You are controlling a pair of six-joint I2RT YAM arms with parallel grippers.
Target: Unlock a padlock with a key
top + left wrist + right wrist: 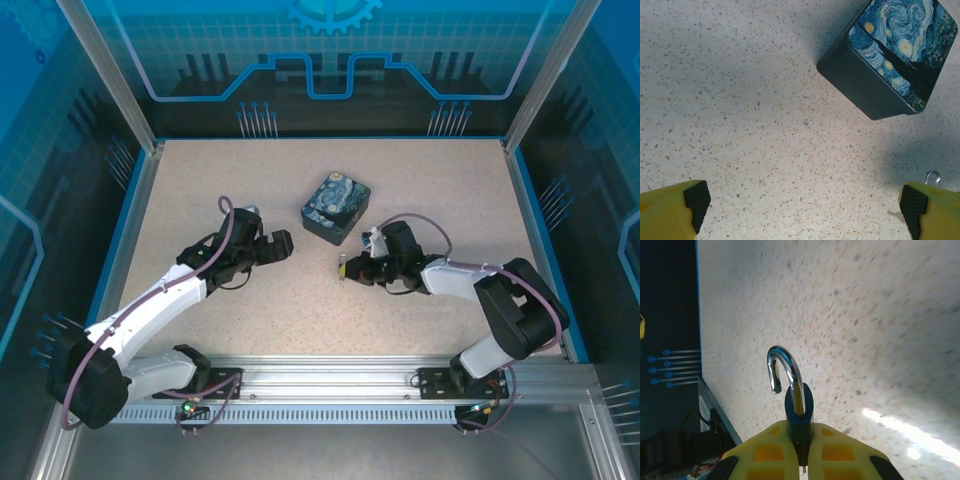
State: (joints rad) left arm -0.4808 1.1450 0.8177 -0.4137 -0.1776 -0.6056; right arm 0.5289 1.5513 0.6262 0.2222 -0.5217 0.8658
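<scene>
Padlock [799,407] sits pinched by its blue body in the right pincer [802,440], near mid-bench [300,300], just in front of the box [337,207]. We note its shackle [785,367] open, one end free. Left pincer [800,215] spread wide, holding nothing, beside the box.

We see a speckled beige bench [200,190] framed by a thin blue edge, with an aluminium rail [330,372] running along its near side. Directly on it sits a dark box [337,207] with a swirl-painted blue and yellow lid, standing flat just beyond centre, turned at an angle to the bench's edges.
</scene>
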